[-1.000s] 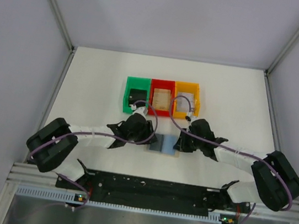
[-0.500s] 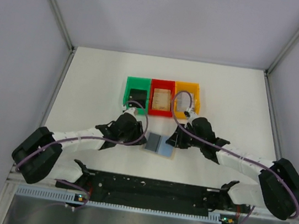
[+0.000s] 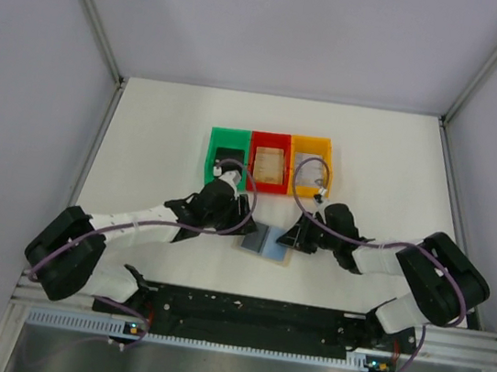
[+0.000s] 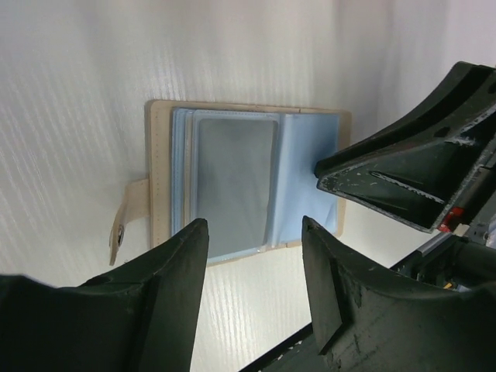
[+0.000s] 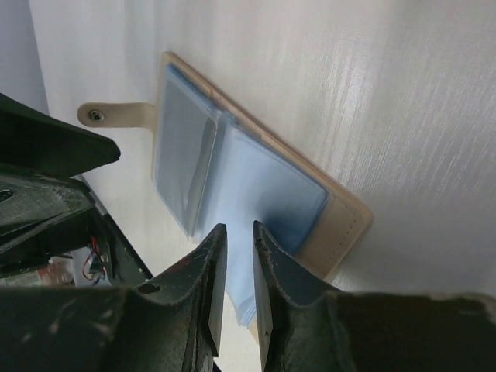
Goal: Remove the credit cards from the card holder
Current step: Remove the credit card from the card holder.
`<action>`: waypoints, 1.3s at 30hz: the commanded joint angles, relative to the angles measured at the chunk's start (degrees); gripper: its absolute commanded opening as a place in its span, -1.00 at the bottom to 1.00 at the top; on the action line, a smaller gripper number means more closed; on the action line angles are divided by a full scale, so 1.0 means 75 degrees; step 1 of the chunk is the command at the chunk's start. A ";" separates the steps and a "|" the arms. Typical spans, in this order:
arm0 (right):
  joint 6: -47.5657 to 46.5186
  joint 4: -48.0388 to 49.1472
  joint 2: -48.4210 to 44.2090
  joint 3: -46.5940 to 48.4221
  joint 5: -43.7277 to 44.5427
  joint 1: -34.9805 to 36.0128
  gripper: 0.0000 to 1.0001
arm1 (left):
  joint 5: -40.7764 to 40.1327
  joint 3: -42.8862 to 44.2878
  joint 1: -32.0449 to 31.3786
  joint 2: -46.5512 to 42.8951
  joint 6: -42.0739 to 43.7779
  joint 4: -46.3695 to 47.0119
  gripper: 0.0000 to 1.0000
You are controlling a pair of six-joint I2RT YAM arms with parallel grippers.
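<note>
The card holder (image 3: 266, 242) lies open on the white table between my two grippers, tan rim round light blue sleeves. In the left wrist view its left sleeve (image 4: 232, 182) holds a grey credit card, and its snap strap (image 4: 124, 225) sticks out left. My left gripper (image 4: 254, 229) is open and empty, hovering just short of the holder's near edge. My right gripper (image 5: 239, 229) is over the right blue panel (image 5: 271, 186) with a narrow gap between its jaws. Its fingertips (image 4: 325, 167) touch that panel, and nothing shows pinched between them.
Green bin (image 3: 227, 157), red bin (image 3: 269, 161) and orange bin (image 3: 309, 167) stand in a row just behind the holder, each with a card-like thing inside. Both arms' purple cables loop near the bins. Metal frame posts border the table.
The card holder has turned slightly and now lies skewed. My left gripper rose a little, staying near its left edge. My right arm has folded in, its gripper still on the right panel.
</note>
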 commanded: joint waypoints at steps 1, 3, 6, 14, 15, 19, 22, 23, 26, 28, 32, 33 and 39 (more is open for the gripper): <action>-0.0008 0.0274 0.0127 -0.0086 -0.0033 -0.0060 -0.60 | 0.0037 0.0348 -0.0035 0.0464 0.0158 0.0141 0.15; -0.0079 0.0157 0.0126 -0.0051 -0.0022 -0.0072 -0.60 | 0.0060 0.0407 -0.0035 0.0663 0.0193 0.0141 0.17; -0.0126 0.0086 0.0138 0.0007 -0.0010 -0.0072 -0.59 | 0.0119 0.0501 -0.0070 0.0944 0.0252 0.0141 0.21; -0.0172 0.0086 0.0150 -0.0004 -0.0045 -0.0072 -0.59 | 0.0178 0.0606 -0.0117 0.1332 0.0287 0.0141 0.22; -0.0161 0.0086 0.0150 0.0007 -0.0045 -0.0072 -0.59 | 0.0190 0.0618 -0.0117 0.1367 0.0264 0.0141 0.22; -0.0161 0.0097 0.0150 -0.0004 -0.0057 -0.0072 -0.60 | 0.0306 0.0653 -0.0175 0.1402 0.0217 0.0129 0.22; -0.0173 0.0086 0.0150 0.0007 -0.0068 -0.0072 -0.60 | 0.0435 0.0676 -0.0234 0.1414 0.0135 0.0350 0.22; -0.0173 0.0098 0.0150 -0.0004 -0.0068 -0.0072 -0.59 | 0.0517 0.0665 -0.0269 0.1414 0.0112 0.0398 0.21; -0.0184 0.0109 0.0150 -0.0016 -0.0068 -0.0072 -0.59 | 0.0646 0.0712 -0.0339 0.1414 0.0018 0.0492 0.20; -0.0173 0.0133 0.0150 -0.0016 -0.0080 -0.0072 -0.59 | 0.0705 0.0712 -0.0363 0.1367 -0.0041 0.0563 0.18; -0.0161 0.0144 0.0150 -0.0004 -0.0092 -0.0072 -0.60 | 0.0787 0.0770 -0.0421 0.1308 -0.0111 0.0610 0.16; -0.0172 0.0145 0.0138 -0.0016 -0.0103 -0.0072 -0.60 | 0.0787 0.0794 -0.0422 0.1320 -0.0100 0.0610 0.16; -0.0173 0.0168 0.0150 -0.0028 -0.0115 -0.0072 -0.59 | 0.0787 0.0806 -0.0445 0.1367 -0.0158 0.0644 0.17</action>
